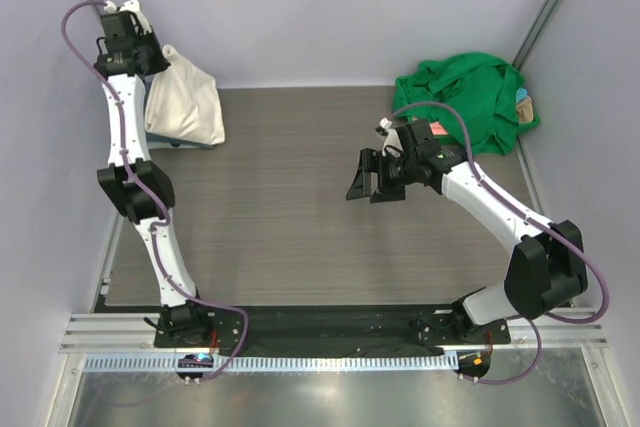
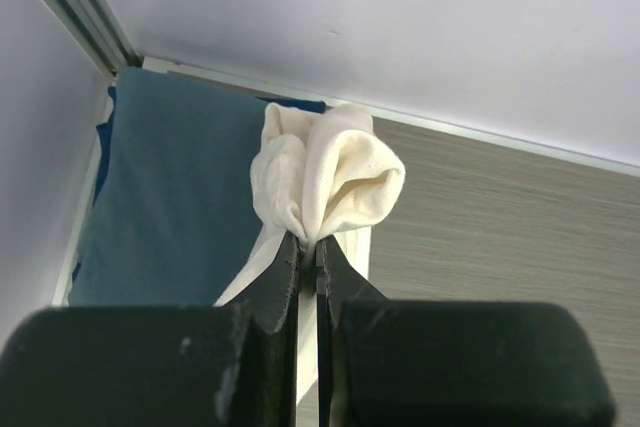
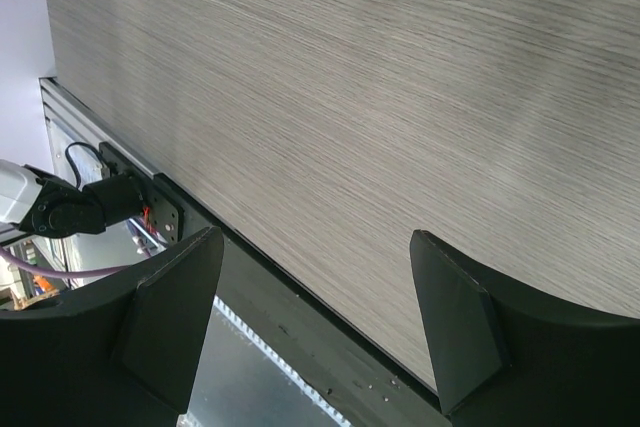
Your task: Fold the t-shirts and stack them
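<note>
My left gripper (image 1: 150, 55) is raised at the far left corner and shut on a bunched fold of the cream-white t-shirt (image 1: 186, 103). In the left wrist view its jaws (image 2: 310, 243) pinch the cream-white t-shirt (image 2: 335, 177) above a flat, folded slate-blue t-shirt (image 2: 175, 197) that lies against the wall. The cream cloth hangs down over that blue one. A crumpled bright green t-shirt (image 1: 462, 95) lies at the far right corner, with bits of turquoise at its right edge and pink at its lower left edge. My right gripper (image 1: 368, 187) hovers open over the middle of the table, with nothing between its fingers (image 3: 315, 239).
Walls close in the table on the left, back and right. The wood-grain table (image 3: 380, 87) ends at a black strip and metal rail (image 1: 330, 347) by the arm bases. The left arm's base (image 3: 80, 209) shows in the right wrist view.
</note>
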Controlling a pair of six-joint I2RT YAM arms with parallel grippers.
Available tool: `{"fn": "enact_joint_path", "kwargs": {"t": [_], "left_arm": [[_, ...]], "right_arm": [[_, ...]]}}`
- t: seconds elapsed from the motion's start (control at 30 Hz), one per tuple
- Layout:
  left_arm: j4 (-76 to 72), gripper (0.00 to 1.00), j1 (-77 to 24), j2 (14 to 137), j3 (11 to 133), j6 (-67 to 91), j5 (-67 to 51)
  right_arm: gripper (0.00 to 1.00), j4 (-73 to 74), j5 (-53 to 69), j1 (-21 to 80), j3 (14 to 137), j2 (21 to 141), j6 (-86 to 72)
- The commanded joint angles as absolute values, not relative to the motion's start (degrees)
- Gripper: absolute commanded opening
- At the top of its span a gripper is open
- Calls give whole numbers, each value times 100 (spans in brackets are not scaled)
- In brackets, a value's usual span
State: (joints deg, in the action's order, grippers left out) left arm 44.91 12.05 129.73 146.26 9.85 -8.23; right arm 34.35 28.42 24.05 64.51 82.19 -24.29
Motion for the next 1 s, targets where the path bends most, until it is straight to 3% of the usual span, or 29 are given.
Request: {"fn": "enact_joint_path", "kwargs": {"t": [0.0,0.23,0.47,0.5,0.53,0.57,0.67,0.97], "left_arm": [[3622,0,1380,12928,14994,932,-1185],[2630,0,1660,13666,14994,861,-1248],[1319,0,2047,14458,14985,1090,-494],[1371,4,2065,14484,14977,1151,-127],[1467,17,2092,14476,14985,1160,216],[1590,61,2092,14441,14890,1178,629],[1652,100,2109,14186,14573,1222,738],[1696,100,1969,13229,13378,1609,852]], "right_arm": [[81,3392,2900,2452,6548,8288,-2391],[81,3393,2742,2461,6495,8613,-2355],[81,3480,2689,2461,6662,9061,-2347],[81,3480,2707,2461,6688,9149,-2355],[81,3480,2724,2461,6715,9193,-2364],[81,3480,2742,2461,6724,9219,-2373],[81,3472,2769,2487,6750,9264,-2391],[81,3480,2655,2654,6741,8877,-2391]]}}
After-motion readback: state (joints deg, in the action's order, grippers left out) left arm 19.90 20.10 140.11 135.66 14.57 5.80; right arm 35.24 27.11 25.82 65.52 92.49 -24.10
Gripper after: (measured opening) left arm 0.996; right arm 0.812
